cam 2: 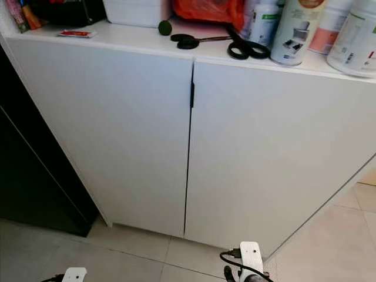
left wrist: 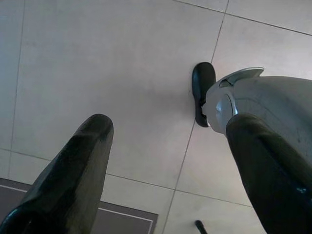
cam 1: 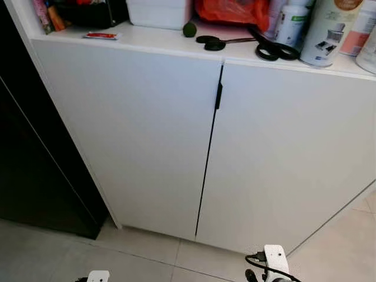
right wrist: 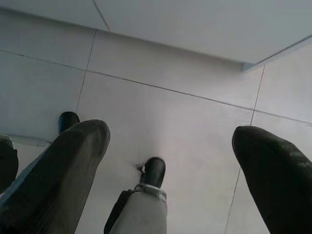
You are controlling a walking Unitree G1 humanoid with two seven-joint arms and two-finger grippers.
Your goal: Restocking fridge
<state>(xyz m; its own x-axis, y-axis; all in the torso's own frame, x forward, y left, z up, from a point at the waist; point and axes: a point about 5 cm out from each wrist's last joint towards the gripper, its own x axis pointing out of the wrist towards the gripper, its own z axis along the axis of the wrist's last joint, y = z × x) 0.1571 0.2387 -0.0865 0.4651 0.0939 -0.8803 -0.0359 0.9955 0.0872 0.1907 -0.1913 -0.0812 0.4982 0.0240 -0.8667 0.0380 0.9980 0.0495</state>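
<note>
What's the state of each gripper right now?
Left gripper: open, holding nothing, hanging over the tiled floor.
Right gripper: open, holding nothing, also pointed at the floor.

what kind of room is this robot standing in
Probably a home kitchen or utility corner. A white two-door cabinet stands on a tiled floor, its top crowded with household bits: black scissors, a white canister and an orange bag. Both grippers hang open above the tiles.
</note>
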